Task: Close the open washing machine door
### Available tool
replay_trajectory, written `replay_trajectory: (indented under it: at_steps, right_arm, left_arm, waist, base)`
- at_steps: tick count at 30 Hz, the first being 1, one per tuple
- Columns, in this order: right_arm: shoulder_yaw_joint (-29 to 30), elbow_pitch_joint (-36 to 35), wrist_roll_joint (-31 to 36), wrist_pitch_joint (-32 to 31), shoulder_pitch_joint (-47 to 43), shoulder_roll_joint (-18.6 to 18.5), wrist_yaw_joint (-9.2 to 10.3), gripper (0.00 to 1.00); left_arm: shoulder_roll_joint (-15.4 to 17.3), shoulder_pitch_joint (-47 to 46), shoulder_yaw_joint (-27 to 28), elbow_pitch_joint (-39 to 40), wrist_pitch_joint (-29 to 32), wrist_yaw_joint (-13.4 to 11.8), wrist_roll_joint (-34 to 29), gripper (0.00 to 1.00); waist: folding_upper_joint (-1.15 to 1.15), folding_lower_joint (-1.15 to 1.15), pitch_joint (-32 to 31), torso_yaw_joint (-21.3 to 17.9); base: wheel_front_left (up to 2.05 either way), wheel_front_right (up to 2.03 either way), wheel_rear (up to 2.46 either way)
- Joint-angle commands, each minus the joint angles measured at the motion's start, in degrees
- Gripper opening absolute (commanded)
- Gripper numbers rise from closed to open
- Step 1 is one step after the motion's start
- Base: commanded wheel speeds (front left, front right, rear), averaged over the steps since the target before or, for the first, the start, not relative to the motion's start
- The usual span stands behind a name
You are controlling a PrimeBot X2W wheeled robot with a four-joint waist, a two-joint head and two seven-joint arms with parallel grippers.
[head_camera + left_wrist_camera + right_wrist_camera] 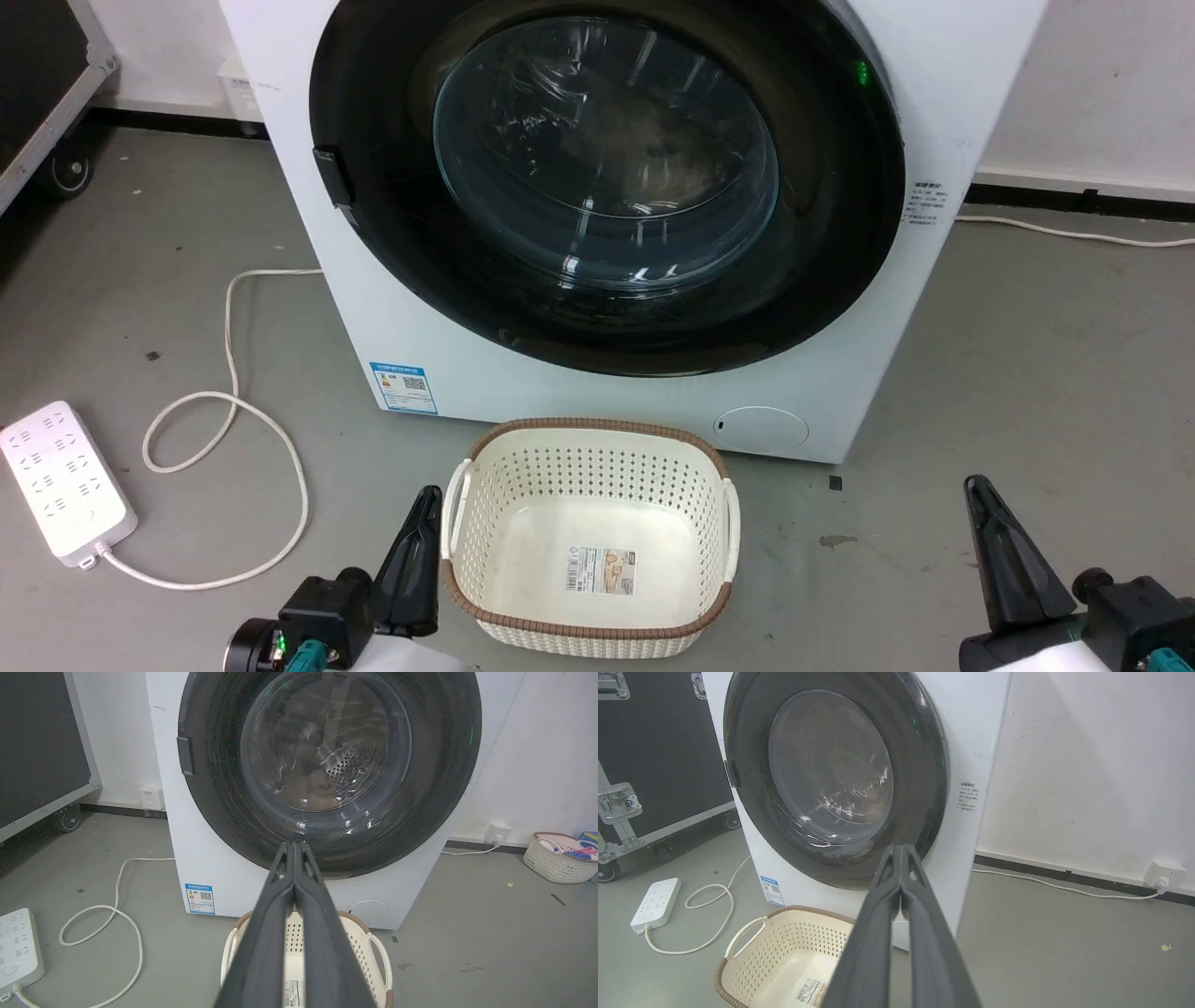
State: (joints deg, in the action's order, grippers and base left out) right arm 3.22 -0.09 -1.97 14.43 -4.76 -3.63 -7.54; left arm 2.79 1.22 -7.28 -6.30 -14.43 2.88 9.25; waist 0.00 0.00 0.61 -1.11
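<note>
**Q:** What sits closest to the camera?

**A:** The left gripper (294, 849) rises from the bottom edge of its wrist view. Its two long dark fingers (271, 942) are pressed together, with the tips meeting. The right gripper (901, 851) looks the same, fingers shut tight against each other. Between the two, on the grey floor (1027, 373), stands a cream perforated laundry basket (597, 426) with a brown woven rim. It sits just in front of the washer.

**Q:** And the washing machine door?

**A:** The washing machine door (840, 243) is a large round black ring, nearly as wide as the white washing machine (373, 308). It lies flat against the machine's front and looks shut. A clear, bulging glass window (607, 159) fills its centre, streaked with reflections. In the left wrist view, the perforated steel drum (348, 767) shows through the glass. A small dark tab (332, 177) sits on the ring's left edge, and a green light (862, 72) glows at the upper right.

**Q:** Any writing?

**A:** A blue sticker (403, 386) low on the front left carries a QR code, but its text is too small to read. A round cap (761, 431) sits low on the right. Small printed lines (926, 205) on the washer's right edge and the label (599, 569) on the basket's bottom are also illegible.

**Q:** Anything else?

**A:** A white power strip (61, 481) with a looping cable (233, 411) lies on the floor to the left.
</note>
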Motion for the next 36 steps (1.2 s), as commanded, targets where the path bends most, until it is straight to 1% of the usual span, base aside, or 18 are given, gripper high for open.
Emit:
replay_trajectory:
  at_steps: [1,36]
  right_arm:
    - [-0.1,0.0,0.1,-0.3,0.2,0.0,0.00,0.00]
    - [-1.0,0.0,0.6,-4.5,1.6,0.2,0.02,0.00]
  left_arm:
    - [0.0,0.0,0.2,0.2,0.4,-0.1,-0.3,0.00]
    - [0.0,-0.4,2.3,2.0,4.6,-0.9,-3.0,0.00]
  waist:
    - [0.00,0.00,0.0,0.0]
    - [0.00,0.00,-0.2,0.4]
  base:
    - [0.00,0.00,0.00]
    - [0.00,0.00,0.00]
